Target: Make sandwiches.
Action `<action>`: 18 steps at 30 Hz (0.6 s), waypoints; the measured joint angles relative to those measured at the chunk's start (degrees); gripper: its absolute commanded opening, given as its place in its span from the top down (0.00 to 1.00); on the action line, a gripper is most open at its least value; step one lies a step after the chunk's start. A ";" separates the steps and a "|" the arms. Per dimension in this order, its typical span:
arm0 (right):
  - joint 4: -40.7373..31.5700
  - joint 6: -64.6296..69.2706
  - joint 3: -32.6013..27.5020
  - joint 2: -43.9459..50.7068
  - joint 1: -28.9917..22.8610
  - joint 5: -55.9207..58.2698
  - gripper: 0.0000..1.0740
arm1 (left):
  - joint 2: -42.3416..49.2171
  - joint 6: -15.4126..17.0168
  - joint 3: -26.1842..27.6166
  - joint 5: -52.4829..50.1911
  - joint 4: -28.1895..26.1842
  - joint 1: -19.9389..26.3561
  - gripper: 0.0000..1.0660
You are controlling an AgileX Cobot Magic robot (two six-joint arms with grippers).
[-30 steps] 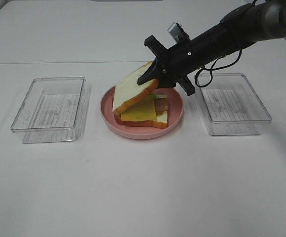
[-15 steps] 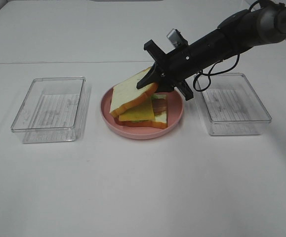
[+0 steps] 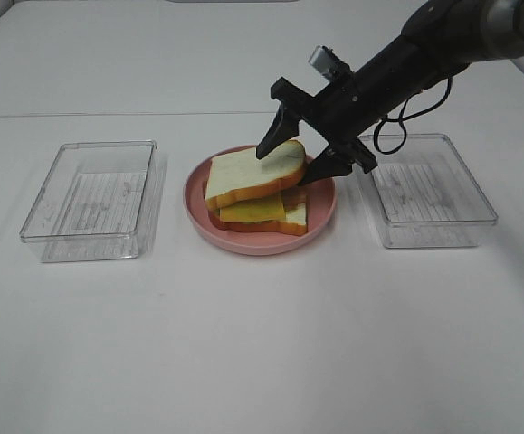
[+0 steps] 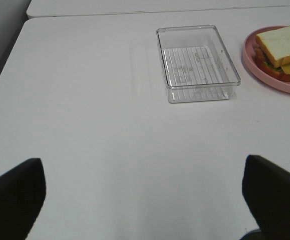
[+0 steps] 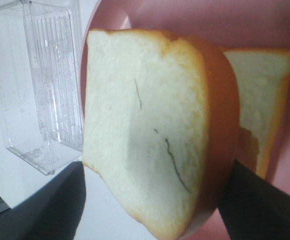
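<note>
Top bread slice (image 3: 249, 174) lowered onto stack, right gripper (image 3: 295, 162) spread, angled down

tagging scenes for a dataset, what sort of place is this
Probably a robot lab tabletop, not a kitchen: a bare white table, toy sandwiches on a pink plate, two clear plastic trays beside it.

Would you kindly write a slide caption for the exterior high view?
Right gripper, jaws spread, straddles the top bread slice resting on the sandwich on the pink plate, between two clear trays.

White bread (image 3: 246, 172), pink plate (image 3: 320, 217)
</note>
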State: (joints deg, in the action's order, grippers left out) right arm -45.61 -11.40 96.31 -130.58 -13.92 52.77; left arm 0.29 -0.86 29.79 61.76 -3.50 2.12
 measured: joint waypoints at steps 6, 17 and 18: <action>10.14 3.27 0.06 3.84 0.00 1.09 0.33 | 0.00 0.00 0.00 0.00 0.00 0.00 0.06; 27.10 8.54 0.80 10.77 0.00 4.53 0.20 | 0.00 0.00 0.00 0.00 0.00 0.00 0.06; 30.08 9.22 1.20 12.20 0.00 4.58 0.17 | 0.00 0.00 0.00 0.00 0.00 0.00 0.06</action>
State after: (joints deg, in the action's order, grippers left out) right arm -15.53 -2.18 97.52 -118.37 -13.92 57.35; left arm 0.29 -0.86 29.79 61.76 -3.50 2.12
